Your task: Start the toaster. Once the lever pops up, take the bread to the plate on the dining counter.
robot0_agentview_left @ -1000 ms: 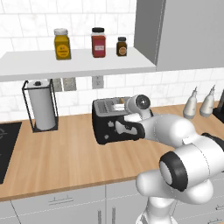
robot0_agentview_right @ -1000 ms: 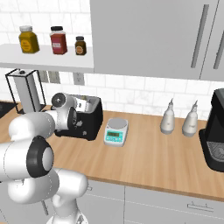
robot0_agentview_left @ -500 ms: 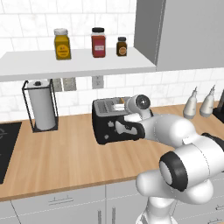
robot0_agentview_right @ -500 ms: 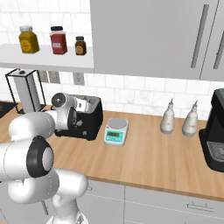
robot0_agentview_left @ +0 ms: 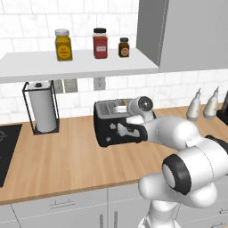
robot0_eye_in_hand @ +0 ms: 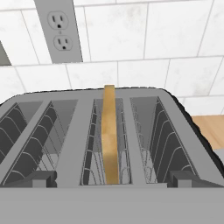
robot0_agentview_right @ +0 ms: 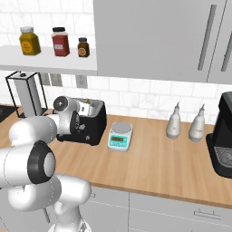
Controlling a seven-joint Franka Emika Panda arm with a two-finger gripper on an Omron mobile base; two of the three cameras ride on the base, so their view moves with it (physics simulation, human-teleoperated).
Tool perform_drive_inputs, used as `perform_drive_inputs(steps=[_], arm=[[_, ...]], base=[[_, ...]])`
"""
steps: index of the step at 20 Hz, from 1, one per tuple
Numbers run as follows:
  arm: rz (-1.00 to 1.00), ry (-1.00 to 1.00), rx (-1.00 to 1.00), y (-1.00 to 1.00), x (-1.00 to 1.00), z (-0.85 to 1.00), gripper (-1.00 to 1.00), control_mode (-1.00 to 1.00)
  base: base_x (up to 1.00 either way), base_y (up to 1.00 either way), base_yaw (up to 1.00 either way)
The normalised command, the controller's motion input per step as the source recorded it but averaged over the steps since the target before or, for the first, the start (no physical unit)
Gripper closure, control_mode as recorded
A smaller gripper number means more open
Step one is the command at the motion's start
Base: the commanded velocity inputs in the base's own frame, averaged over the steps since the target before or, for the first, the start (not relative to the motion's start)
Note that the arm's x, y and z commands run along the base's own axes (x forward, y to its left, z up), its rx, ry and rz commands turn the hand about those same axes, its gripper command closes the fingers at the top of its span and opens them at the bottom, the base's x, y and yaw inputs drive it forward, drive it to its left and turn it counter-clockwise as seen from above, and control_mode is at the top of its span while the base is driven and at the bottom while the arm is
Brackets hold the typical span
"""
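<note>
Black toaster [robot0_eye_in_hand: 87, 144] sits right under the gripper [robot0_agentview_left: 133, 132], bread [robot0_eye_in_hand: 110, 135] dead ahead; can't tell how its fingers stand. I'd press the lever straight down.

White tiled wall [robot0_agentview_right: 136, 95] behind a wooden counter [robot0_agentview_left: 67, 164], grey cabinets [robot0_agentview_right: 154, 36] overhead, and an outlet [robot0_eye_in_hand: 59, 30] off to the left beyond the claw.

You're looking at a boxy toaster [robot0_agentview_left: 116, 125] with glossy black plastic sides and a matt silvery metal top [robot0_eye_in_hand: 83, 131] over thin wire racks. The thin tan bread slice [robot0_eye_in_hand: 110, 138] looks dry and matt. The light wooden counter [robot0_agentview_left: 62, 164] is smooth; white wall tiles [robot0_eye_in_hand: 175, 35] look faintly glossy.
</note>
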Motion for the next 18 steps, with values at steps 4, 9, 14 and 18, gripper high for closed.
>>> perform_drive_inputs(steps=[4,9,14,18], arm=[[0.00,0.00,0.00,0.00,0.00,0.00,-1.00,-1.00],[0.00,0.00,0.00,0.00,0.00,0.00,-1.00,-1.00],[0.00,0.00,0.00,0.00,0.00,0.00,-1.00,-1.00],[0.00,0.00,0.00,0.00,0.00,0.00,-1.00,-1.00]], base=[[0.00,0.00,0.00],[0.00,0.00,0.00],[0.00,0.00,0.00],[0.00,0.00,0.00]])
